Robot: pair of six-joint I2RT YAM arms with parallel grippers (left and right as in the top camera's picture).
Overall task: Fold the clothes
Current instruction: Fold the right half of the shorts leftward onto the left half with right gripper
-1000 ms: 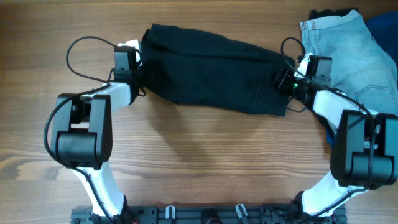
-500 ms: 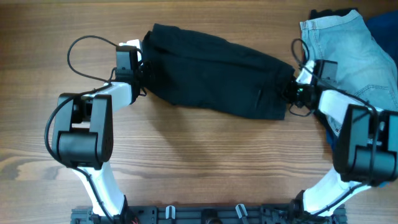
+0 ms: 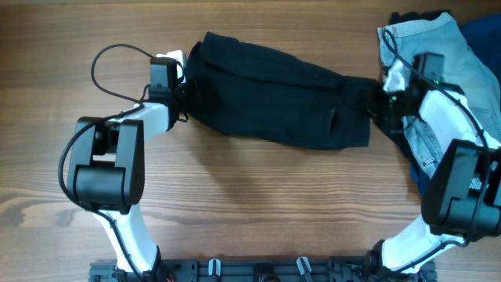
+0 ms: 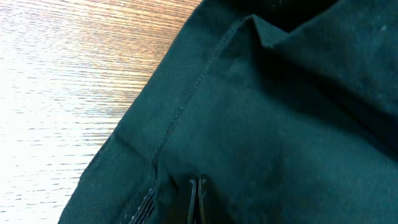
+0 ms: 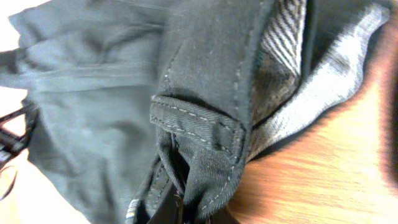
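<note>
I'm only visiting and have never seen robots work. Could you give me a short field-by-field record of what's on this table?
Surface: wooden table
Being handled: black garment, stretched between the two arms
Left gripper: shut on the garment's left end
Right gripper: shut on its right end, by a belt loop
Waiting: light blue jeans, far right corner
Fold: not yet made

Both arms stretch forward, left claw (image 3: 186, 80) and right claw (image 3: 379, 99) pinched closed.

Trousers (image 3: 274, 98): black, with grey striped lining (image 5: 283, 37) at the waistband. Jeans (image 3: 466, 66), far right corner: light blue denim. Tabletop (image 3: 258, 204): brown wood grain.
</note>
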